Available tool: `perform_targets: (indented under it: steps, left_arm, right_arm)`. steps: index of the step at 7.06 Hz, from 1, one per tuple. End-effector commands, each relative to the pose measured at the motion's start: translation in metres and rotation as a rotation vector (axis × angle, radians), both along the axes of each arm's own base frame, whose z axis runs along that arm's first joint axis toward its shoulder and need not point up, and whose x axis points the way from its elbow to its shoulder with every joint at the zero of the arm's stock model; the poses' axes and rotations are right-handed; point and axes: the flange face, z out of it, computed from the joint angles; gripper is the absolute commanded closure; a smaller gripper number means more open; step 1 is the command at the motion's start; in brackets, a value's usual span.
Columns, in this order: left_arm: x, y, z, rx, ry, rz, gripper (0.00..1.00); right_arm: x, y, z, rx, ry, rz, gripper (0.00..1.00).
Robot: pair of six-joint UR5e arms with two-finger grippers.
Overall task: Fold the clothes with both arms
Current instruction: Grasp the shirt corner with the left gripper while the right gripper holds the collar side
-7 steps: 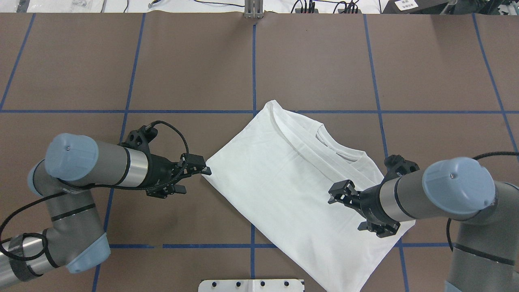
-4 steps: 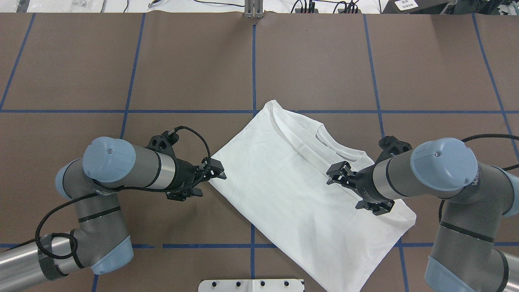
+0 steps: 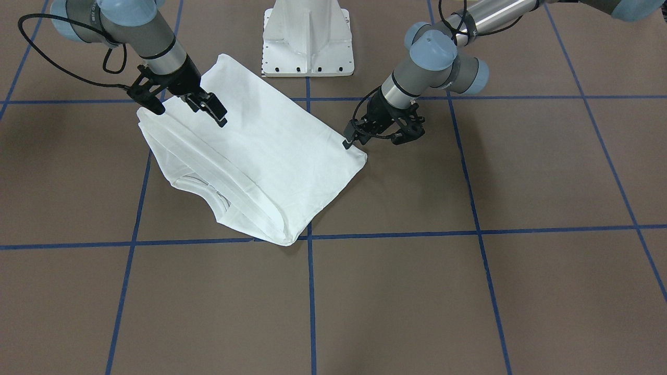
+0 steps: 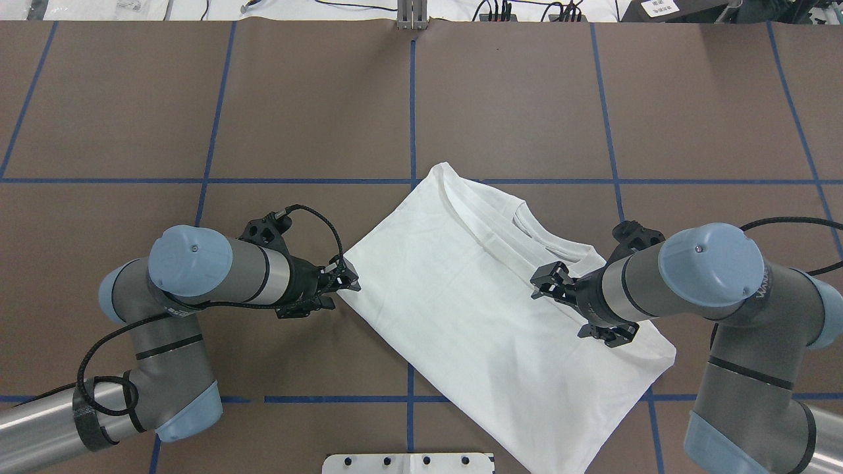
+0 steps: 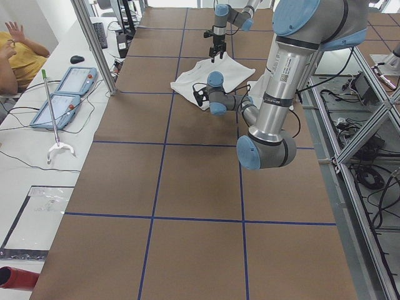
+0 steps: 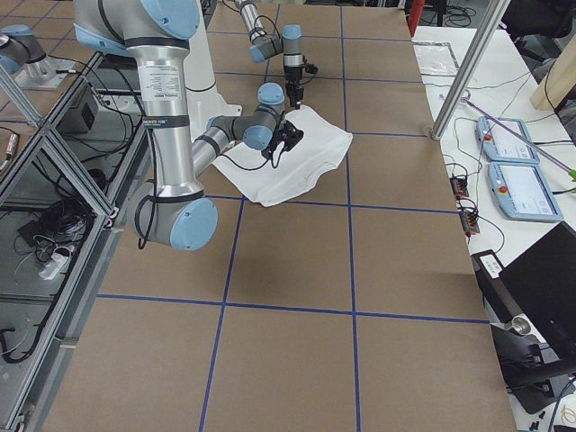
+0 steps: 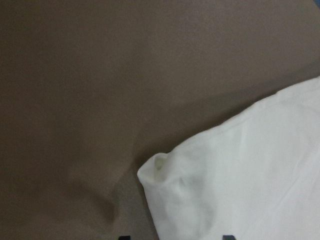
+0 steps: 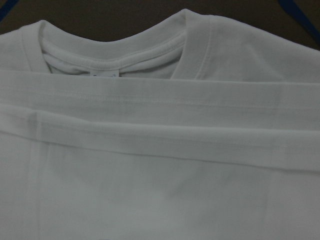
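Now tilted low, the left gripper gapes at the T-shirt corner (right gripper, angled down, spreads wide above it).

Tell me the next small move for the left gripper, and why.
Probably close the left gripper on the T-shirt's corner on the robot's left. The left wrist view shows that bunched corner lying between its open jaws, not yet pinched. The right gripper hangs open over the T-shirt's other side, so neither arm holds cloth.

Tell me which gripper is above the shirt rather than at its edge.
The right gripper, jaws spread over the T-shirt near its collar; the left gripper sits at a shirt corner.
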Motion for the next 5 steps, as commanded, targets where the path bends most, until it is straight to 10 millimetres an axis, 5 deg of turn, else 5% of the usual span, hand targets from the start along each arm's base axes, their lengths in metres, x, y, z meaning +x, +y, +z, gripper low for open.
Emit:
perform_targets:
  steps: [1, 3, 5]
  left_arm:
    - [-0.001, -0.006, 0.004, 0.003, -0.010, -0.023, 0.59]
    - [-0.002, -0.011, 0.007, 0.010, -0.020, -0.052, 0.72]
    - [-0.009, -0.024, 0.012, 0.008, -0.032, -0.083, 1.00]
  right_arm:
    - [0.000, -0.001, 0.001, -0.001, 0.002, 0.001, 0.00]
    - [-0.002, -0.001, 0.001, -0.003, 0.003, 0.001, 0.00]
    - [-0.002, 0.000, 0.001, -0.009, 0.002, 0.003, 0.00]
